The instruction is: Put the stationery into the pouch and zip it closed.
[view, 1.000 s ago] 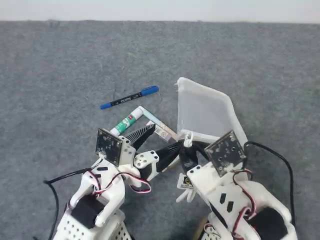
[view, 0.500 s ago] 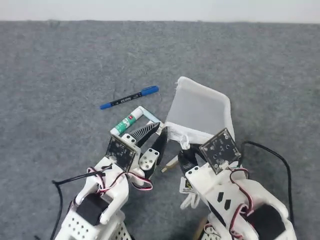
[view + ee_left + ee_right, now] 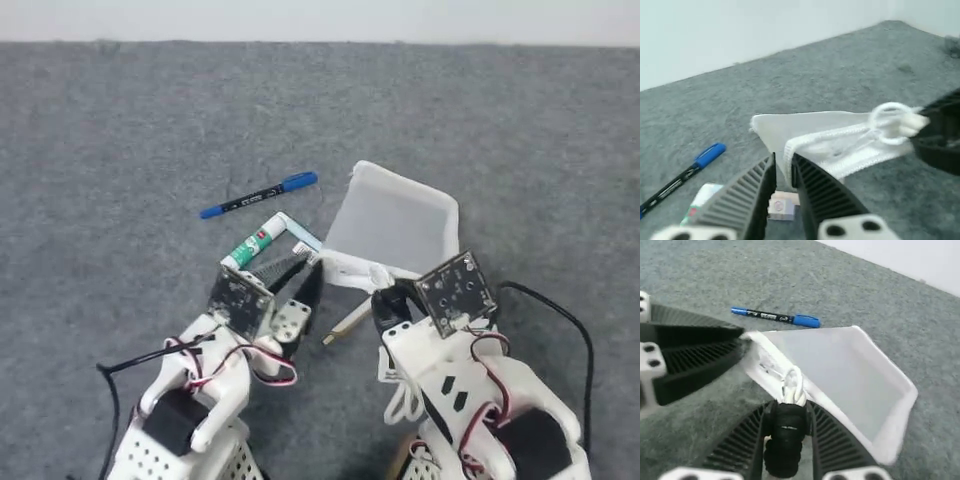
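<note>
Farthest left we see the blue marker pen [image 3: 260,195] and, near it, a green-and-white glue stick [image 3: 249,244], both lying outside the pouch. Our left gripper [image 3: 305,265] is pinched tight on the corner hem of the pouch [image 3: 395,218]. Our right gripper [image 3: 383,293] is clamped on the zip pull [image 3: 791,382]. We judge the thin hem could slide out of the left jaws if the right arm tugs hard, and zipping now would shut the stationery out. Everything rests on grey felt-like matting [image 3: 520,120], with a pale wall [image 3: 320,20] behind.
</note>
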Controlling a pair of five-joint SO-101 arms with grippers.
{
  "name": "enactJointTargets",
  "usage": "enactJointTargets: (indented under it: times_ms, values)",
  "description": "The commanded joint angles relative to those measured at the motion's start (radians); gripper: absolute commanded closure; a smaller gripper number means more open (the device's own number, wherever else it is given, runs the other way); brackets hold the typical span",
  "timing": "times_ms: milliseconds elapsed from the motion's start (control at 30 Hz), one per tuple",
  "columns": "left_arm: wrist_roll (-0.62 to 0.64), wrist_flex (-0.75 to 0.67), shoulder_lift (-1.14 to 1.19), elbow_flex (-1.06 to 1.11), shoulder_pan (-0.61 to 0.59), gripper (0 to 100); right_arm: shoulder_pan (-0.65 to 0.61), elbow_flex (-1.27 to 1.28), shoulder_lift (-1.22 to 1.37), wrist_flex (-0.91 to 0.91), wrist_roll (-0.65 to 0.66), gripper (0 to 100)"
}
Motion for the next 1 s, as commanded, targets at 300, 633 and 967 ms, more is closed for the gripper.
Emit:
enactJointTargets:
  times_ms: [300,633,967]
  values:
    - [-0.005,0.080,-0.014,-0.122,-0.147,96,0.131,0.043,-0.018,-0.102,0.003,99.3]
    - [-0.008,0.081,-0.014,-0.136,-0.178,95,0.194,0.048,-0.022,-0.131,-0.018,99.3]
    - [0.106,0.141,-0.014,-0.182,-0.046,73,0.177,0.064,-0.022,-0.137,-0.012,99.3]
